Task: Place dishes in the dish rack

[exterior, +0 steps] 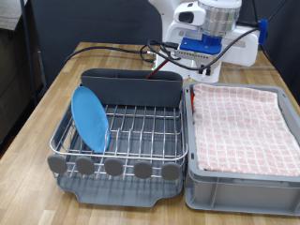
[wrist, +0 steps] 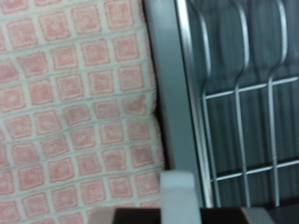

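The dish rack [exterior: 122, 127] is a silver wire rack on a dark grey tray with a tall grey back compartment [exterior: 131, 86]. The light-blue plate [exterior: 91, 117] stands on edge in the rack at the exterior view's left. My gripper [exterior: 204, 58] hangs high above the far end of the rack and the bin, holding something thin. In the wrist view its fingertips [wrist: 182, 196] show at the frame edge over the bin wall, with a gap between them. The rack wires [wrist: 243, 103] show beside it. The mug and the wooden spoon are out of view.
A grey bin lined with red-and-white checked cloth [exterior: 242, 122] stands right of the rack; it also fills much of the wrist view [wrist: 75, 103]. Cables [exterior: 141, 52] and the white robot base [exterior: 169, 65] sit at the table's far side.
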You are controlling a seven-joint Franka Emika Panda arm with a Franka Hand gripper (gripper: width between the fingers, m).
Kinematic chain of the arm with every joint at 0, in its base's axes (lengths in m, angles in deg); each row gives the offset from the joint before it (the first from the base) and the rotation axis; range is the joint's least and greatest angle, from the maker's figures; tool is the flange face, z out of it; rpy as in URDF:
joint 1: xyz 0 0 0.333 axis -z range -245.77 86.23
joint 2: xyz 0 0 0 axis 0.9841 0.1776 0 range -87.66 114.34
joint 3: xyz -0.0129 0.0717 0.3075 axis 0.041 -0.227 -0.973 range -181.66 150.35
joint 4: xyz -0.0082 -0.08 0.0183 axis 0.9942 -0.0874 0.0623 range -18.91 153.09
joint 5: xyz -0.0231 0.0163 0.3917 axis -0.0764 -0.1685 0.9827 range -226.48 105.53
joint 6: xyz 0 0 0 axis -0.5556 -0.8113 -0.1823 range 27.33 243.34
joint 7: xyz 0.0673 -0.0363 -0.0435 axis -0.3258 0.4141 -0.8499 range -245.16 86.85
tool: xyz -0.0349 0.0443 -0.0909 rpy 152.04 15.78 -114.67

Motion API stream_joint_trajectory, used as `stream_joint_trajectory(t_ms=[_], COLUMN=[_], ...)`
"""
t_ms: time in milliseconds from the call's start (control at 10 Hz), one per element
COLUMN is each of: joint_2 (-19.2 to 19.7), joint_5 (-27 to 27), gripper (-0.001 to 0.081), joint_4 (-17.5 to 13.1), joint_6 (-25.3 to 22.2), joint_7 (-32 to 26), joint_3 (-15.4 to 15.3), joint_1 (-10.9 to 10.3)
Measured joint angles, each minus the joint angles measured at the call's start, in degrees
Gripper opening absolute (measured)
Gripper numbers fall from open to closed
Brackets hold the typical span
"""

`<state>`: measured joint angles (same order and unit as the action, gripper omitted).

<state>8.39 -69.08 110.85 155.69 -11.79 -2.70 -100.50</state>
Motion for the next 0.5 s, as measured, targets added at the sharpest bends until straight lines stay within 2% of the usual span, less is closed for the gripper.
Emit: stream_joint_trajectory(t_ms=[200,500], joint_2=[0.8,4.6], joint_5=[-5.0,-6.3], gripper=[0.0072,0.0072], joint_4=[-1.1,-6.1], joint_6=[2.5,6.0], joint_7=[-4.8,-16.3], joint_3=[1.3,4.1], joint_1=[0.6,1.7])
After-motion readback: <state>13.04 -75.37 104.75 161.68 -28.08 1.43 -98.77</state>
